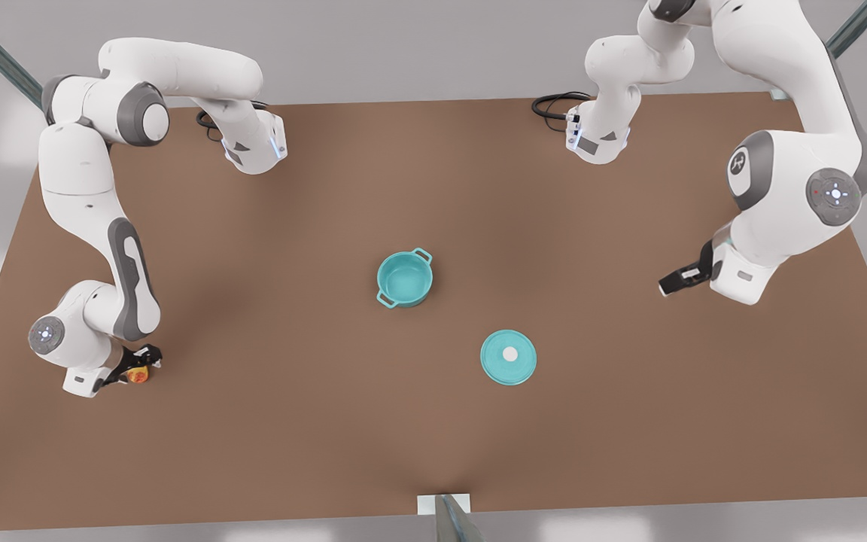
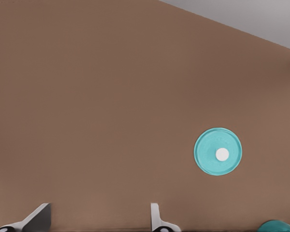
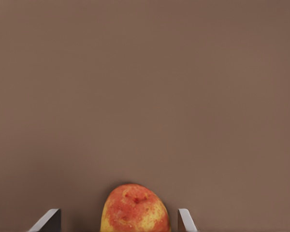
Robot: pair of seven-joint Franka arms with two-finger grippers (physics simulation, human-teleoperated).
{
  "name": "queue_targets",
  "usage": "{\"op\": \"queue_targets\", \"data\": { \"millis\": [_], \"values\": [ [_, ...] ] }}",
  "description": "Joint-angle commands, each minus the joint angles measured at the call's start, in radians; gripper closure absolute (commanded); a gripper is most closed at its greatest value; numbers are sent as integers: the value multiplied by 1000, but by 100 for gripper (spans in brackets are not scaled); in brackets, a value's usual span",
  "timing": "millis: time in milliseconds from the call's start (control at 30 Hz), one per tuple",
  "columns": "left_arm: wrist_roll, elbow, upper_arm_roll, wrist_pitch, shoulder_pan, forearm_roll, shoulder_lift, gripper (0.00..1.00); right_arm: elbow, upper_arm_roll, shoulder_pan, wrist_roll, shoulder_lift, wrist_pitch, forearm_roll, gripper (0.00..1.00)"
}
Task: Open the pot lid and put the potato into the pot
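Observation:
The teal pot (image 1: pixel 405 279) stands uncovered at the table's middle, with nothing inside; a sliver of it (image 2: pixel 278 226) shows in the left wrist view. The pot lid (image 1: pixel 509 357) (image 2: pixel 217 151) lies flat on the table toward the front view's right of the pot, white knob up. The potato (image 1: pixel 139 374) (image 3: pixel 134 209) rests on the table at the front view's left. My right gripper (image 1: pixel 135 368) (image 3: pixel 118 217) is open around it, with a gap at one finger. At the front view's right, my left gripper (image 1: pixel 673 284) (image 2: pixel 99 223) hovers open, holding nothing.
The brown table (image 1: pixel 290 421) is bare between the potato and the pot. Black cables (image 1: pixel 554 105) lie at the far edge by the arm bases. A metal post (image 1: pixel 452 519) stands at the near edge.

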Motion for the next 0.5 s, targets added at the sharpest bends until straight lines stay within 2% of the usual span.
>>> {"op": "queue_targets", "data": {
  "millis": [0, 300, 467],
  "values": [
    [333, 1, 0, -43, -1, 1, -1, 0, 2, -1, -4, -24, 2, -1, 2, 8],
    [326, -2, 0, -43, -7, 3, 5, 0, -9, -1, -18, -54, 6, -1, 8, 11],
    [326, -2, 0, -43, -7, 3, 5, 0, -9, 6, -18, -53, 0, -64, 10, 24]
  ]
}}
